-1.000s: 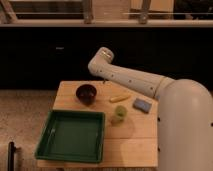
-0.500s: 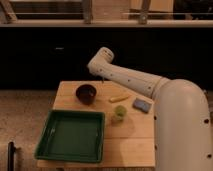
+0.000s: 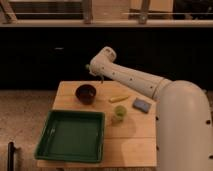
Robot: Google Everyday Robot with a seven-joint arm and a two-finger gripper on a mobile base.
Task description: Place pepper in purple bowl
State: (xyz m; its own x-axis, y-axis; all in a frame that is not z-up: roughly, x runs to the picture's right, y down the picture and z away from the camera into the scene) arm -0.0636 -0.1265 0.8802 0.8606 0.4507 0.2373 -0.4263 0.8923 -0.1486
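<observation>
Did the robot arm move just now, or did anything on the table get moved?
Hardly anything changed. The arm's elbow sits a touch further left than a second ago, and the gripper still hangs behind it, above the table's far edge beside the purple bowl. Nothing was picked up or let go. The green tray, yellow stick, light green cup and blue sponge stayed put.
</observation>
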